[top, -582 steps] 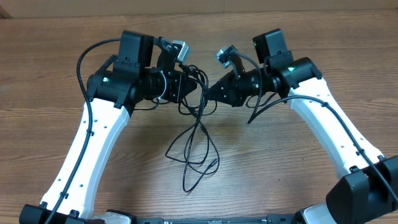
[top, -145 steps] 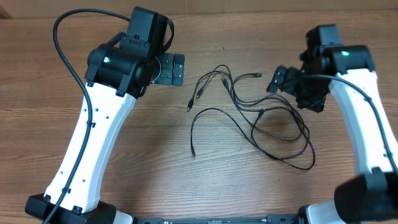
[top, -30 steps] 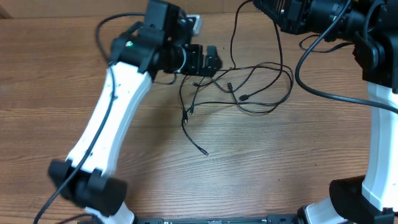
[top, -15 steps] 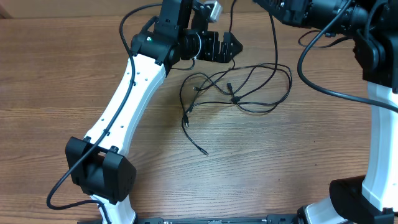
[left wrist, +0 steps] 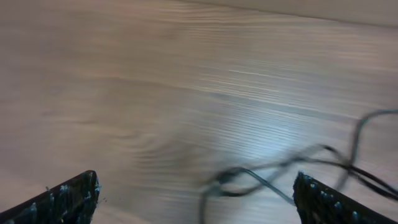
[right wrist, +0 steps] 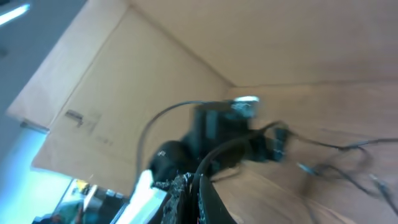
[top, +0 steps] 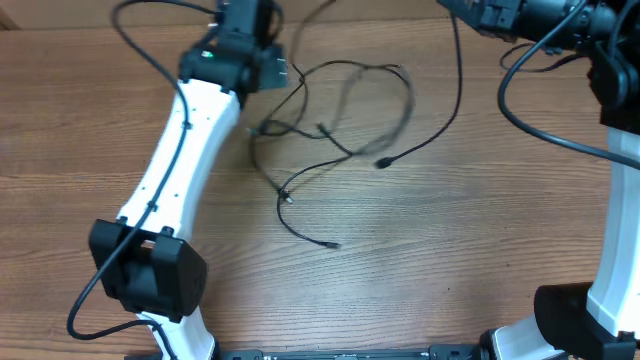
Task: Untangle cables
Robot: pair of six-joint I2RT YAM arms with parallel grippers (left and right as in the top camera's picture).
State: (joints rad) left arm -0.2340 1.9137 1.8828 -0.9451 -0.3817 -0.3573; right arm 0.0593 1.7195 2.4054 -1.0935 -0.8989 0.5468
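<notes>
Thin black cables (top: 345,95) sprawl in a blurred loop at the middle back of the table. One strand (top: 458,70) rises from a plug (top: 382,162) to the top edge by my right arm (top: 520,15). Two loose ends (top: 330,244) trail toward the front. In the right wrist view my right gripper (right wrist: 194,185) is shut on a black cable (right wrist: 227,148) that arcs out of its tips. My left gripper (top: 272,72) sits at the loop's left edge; in the left wrist view it (left wrist: 195,182) is wide open above a blurred cable (left wrist: 261,177), holding nothing.
The wooden table (top: 450,260) is backed by a cardboard wall (right wrist: 186,62). My left arm's white link (top: 175,160) crosses the left half of the table. The right arm's column (top: 615,250) stands at the right edge.
The left gripper has swung left, away from the bundle's top. The cable loop has been pulled up and left and spread wider, with one strand now drawn up toward the top right.
</notes>
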